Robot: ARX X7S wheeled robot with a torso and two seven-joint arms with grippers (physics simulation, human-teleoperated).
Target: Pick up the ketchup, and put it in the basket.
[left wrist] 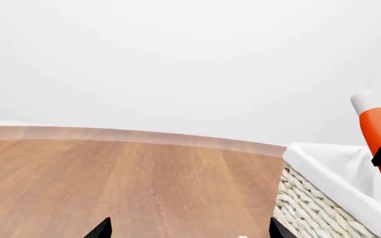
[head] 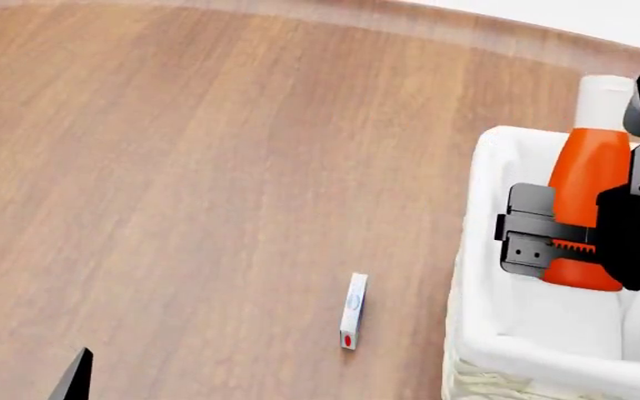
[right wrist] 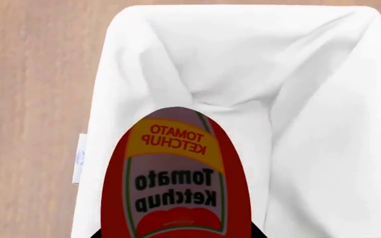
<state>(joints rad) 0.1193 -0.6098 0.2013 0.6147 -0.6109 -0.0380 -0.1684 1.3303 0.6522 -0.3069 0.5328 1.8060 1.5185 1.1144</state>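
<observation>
The ketchup (head: 582, 179) is an orange-red squeeze bottle with a white cap, held upright over the basket (head: 470, 275), a cream wicker basket with a white cloth liner at the right. My right gripper (head: 559, 246) is shut on the ketchup around its lower body. In the right wrist view the ketchup (right wrist: 177, 183) fills the foreground with its "Tomato Ketchup" label, above the basket's white liner (right wrist: 257, 64). In the left wrist view the ketchup (left wrist: 378, 131) and the basket (left wrist: 323, 198) show at the edge. My left gripper (head: 26, 350) is open and empty low over the table near the front left.
A small white stick-shaped packet (head: 352, 310) with a red end lies on the wooden table (head: 187, 167) just left of the basket. The table's far edge (left wrist: 131, 135) meets a plain white wall.
</observation>
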